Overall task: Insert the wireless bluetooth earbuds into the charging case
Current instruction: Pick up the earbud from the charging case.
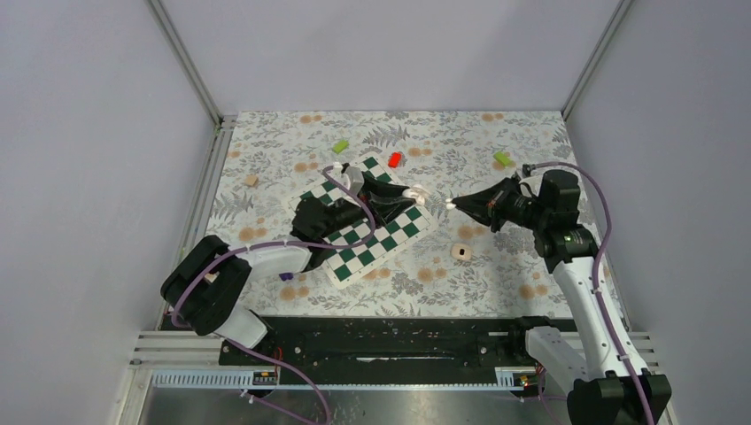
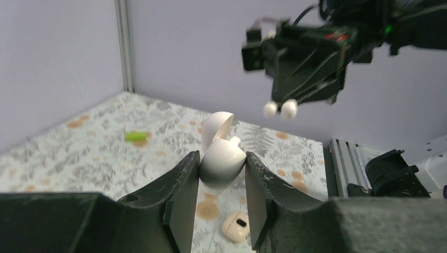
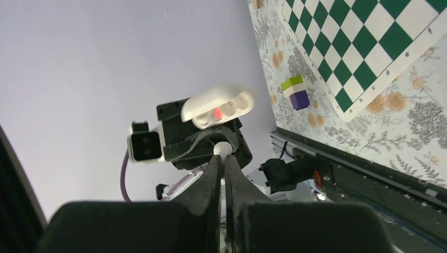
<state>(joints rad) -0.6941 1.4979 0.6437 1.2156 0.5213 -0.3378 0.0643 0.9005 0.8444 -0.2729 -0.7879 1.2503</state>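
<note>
My left gripper (image 1: pixel 407 192) is shut on a white charging case (image 2: pixel 221 164) and holds it above the chessboard's right edge. The case lid stands open, and a white stub pokes out of its top. The right wrist view shows the case (image 3: pixel 217 107) with two hollows and a red light. My right gripper (image 1: pixel 454 204) is shut on a white earbud (image 3: pixel 222 148). It holds the earbud in the air just right of the case, with a small gap between them. The earbud also shows in the left wrist view (image 2: pixel 288 109).
A small beige rounded piece with a dark hollow (image 1: pixel 461 252) lies on the floral table below the grippers. The green chessboard (image 1: pixel 354 257) lies under the left arm. Green blocks (image 1: pixel 340 145) (image 1: pixel 502 159), a red block (image 1: pixel 395 159), a tan block (image 1: pixel 251 180) and a purple block (image 1: pixel 286 276) lie around.
</note>
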